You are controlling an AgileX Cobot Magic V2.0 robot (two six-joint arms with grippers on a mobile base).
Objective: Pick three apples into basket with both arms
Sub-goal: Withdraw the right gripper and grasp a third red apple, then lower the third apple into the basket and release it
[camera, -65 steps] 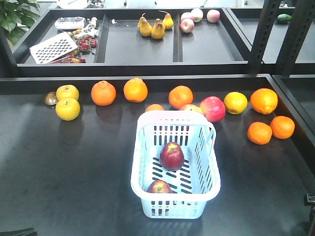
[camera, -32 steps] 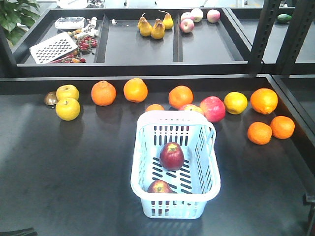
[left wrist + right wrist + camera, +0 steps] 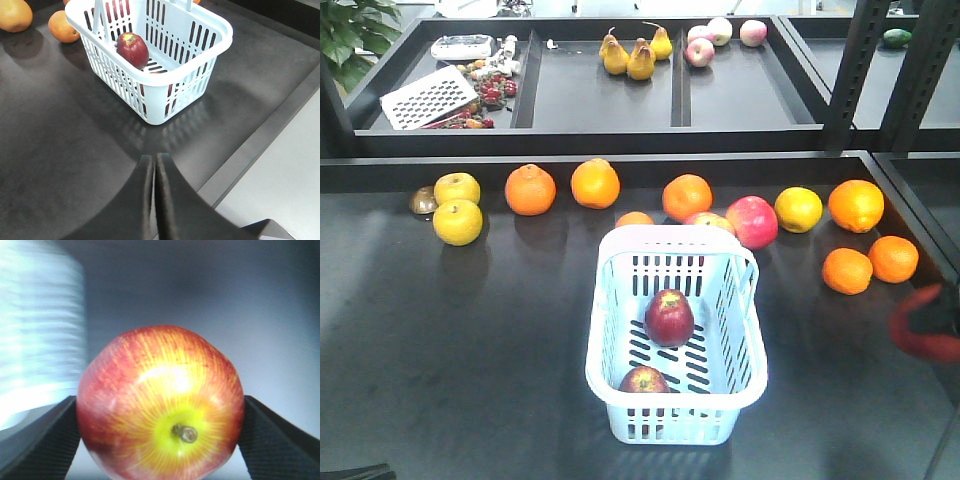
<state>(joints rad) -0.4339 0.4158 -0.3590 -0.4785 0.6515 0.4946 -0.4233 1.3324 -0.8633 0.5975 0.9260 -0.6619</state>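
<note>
Since half a second ago, a blurred red shape has come into my front view at the right edge, where only dark table showed before: it is the third apple (image 3: 923, 330), carried by the right gripper (image 3: 160, 407). On my right wrist camera that apple (image 3: 161, 402) fills the frame, stem and yellow patch facing the lens, with a black finger (image 3: 42, 440) pressed against each side, so the claw is pinching it. A smeared pale blue-white blur at the left of that view looks like the basket wall, though I cannot be sure.

I see the basket (image 3: 620, 300) standing in the middle of the dark table (image 3: 450, 350), unchanged. Two apples lie inside it: one (image 3: 669, 317) near the centre of the slotted floor, the other (image 3: 643, 380) against the near wall. Behind the basket, oranges and yellow fruit lie in a row along the back of the table.

My left gripper (image 3: 152, 180) sits low over the table near its edge, fingers pressed together with nothing between them, well apart from the basket (image 3: 200, 55).
</note>
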